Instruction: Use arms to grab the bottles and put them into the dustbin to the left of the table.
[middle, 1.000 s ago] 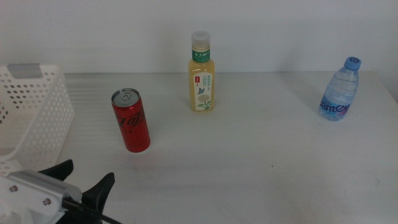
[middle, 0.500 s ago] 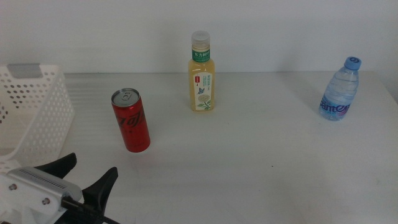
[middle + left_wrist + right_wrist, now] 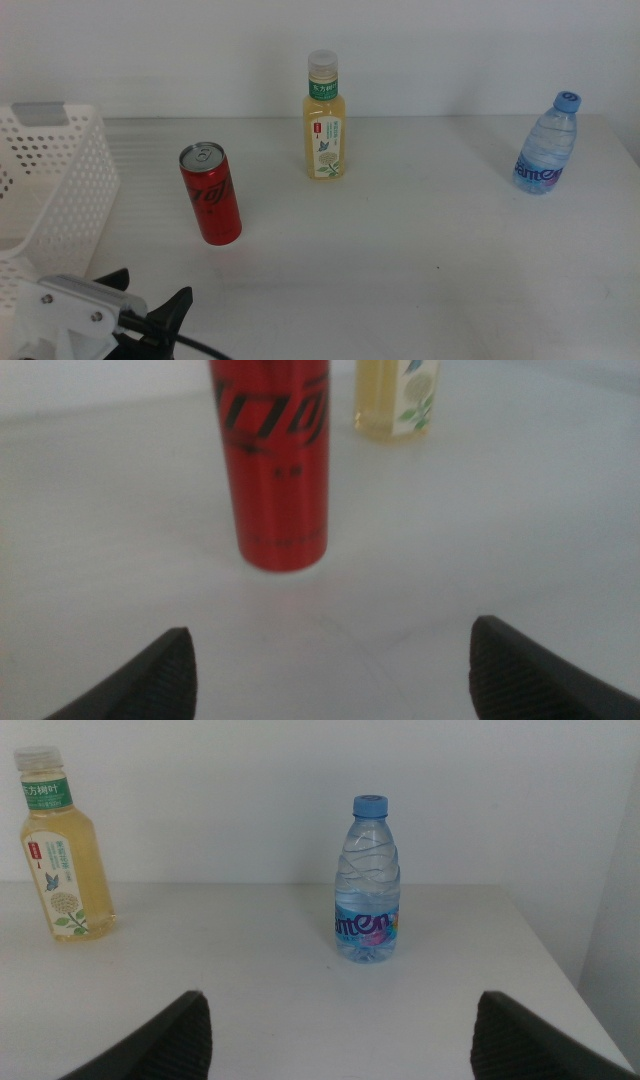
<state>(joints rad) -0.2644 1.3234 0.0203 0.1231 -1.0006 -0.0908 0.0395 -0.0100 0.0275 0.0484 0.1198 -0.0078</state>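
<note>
Three containers were left standing on the worktop [image 3: 420, 260]; the cola can [image 3: 211, 194], nearest its left edge, was judged rigid, slippery, best gripped mid-body by the left gripper [image 3: 330, 670], fingers spread.

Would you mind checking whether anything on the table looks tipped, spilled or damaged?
Nothing stands out: the red can, tea bottle and water bottle all stand upright and apart, with no spill visible, and the dustbin sits upright.
</note>
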